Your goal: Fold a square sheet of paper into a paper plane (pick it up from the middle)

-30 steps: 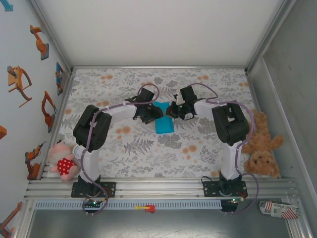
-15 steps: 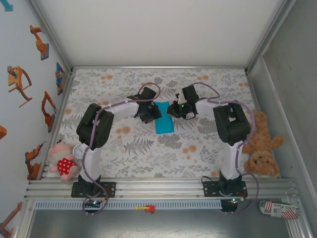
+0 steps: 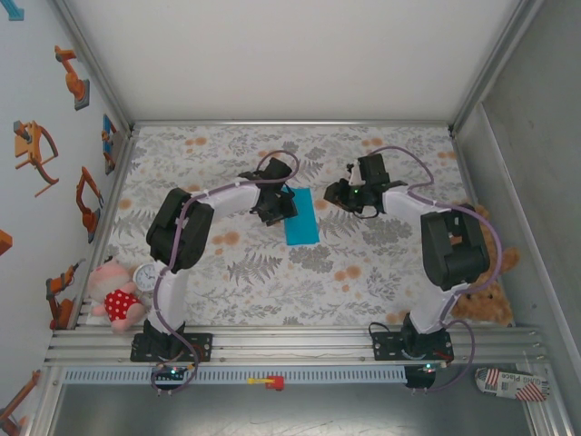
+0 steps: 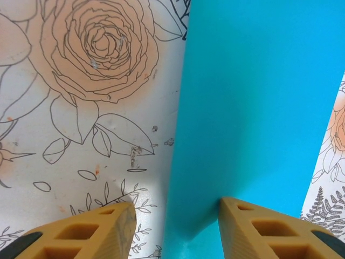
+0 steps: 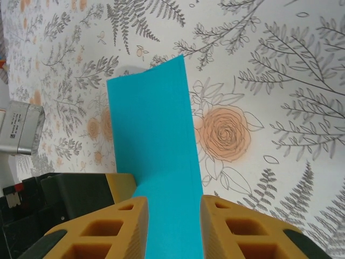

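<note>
The square sheet of paper (image 3: 300,216), bright turquoise, lies on the floral tablecloth folded into a narrow rectangle. My left gripper (image 3: 280,205) stands at its left long edge. In the left wrist view the paper (image 4: 259,102) has that edge between the jaws of the left gripper (image 4: 175,216): one finger is over the cloth, the other rests on the blue surface, with a wide gap between. My right gripper (image 3: 334,194) hovers open just right of the paper, apart from it. The right wrist view frames the paper (image 5: 153,140) between the yellow fingertips of the right gripper (image 5: 172,213).
A pink plush toy (image 3: 116,295) and a small clock (image 3: 145,274) sit by the left arm's base. A brown teddy bear (image 3: 481,282) lies at the right wall. Metal frame posts and a rail (image 3: 290,350) bound the cloth.
My right gripper has opened and drawn back to the right, off the paper. The left gripper has stayed at the paper's left edge.
</note>
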